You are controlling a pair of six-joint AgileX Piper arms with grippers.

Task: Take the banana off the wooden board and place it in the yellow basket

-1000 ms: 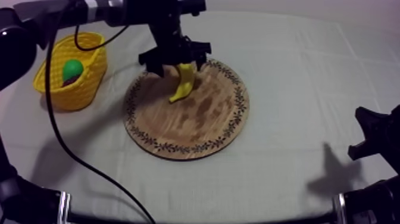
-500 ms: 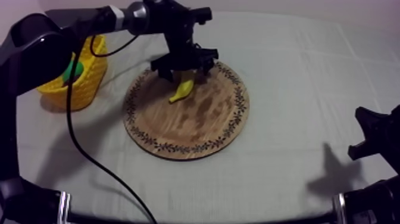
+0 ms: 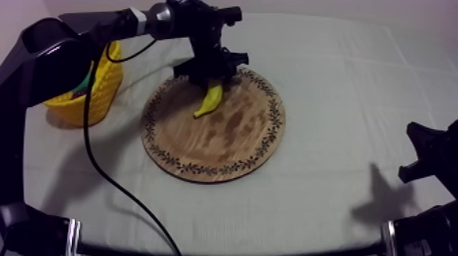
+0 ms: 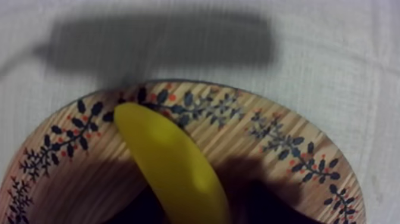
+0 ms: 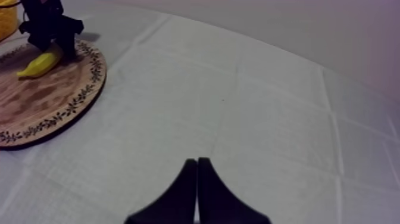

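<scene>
left gripper [image 3: 210, 72]: low over the far end of the banana [image 3: 208, 100], grip cannot be told | right gripper [image 5: 194, 161]: fingers pressed together, nothing between, by the right edge of the table [image 3: 354, 82] | banana: on the wooden board [image 3: 228, 146], near its far rim | yellow basket [image 3: 99, 95]: table's far left corner, near the board

A grey-white cloth [image 3: 354, 95] lies flat, faintly creased.

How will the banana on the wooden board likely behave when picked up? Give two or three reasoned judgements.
Probably stiff: the banana keeps its curve lying on the board. Possibly slippery: its skin looks smooth. Its curved shape may let it rock if nudged.
</scene>
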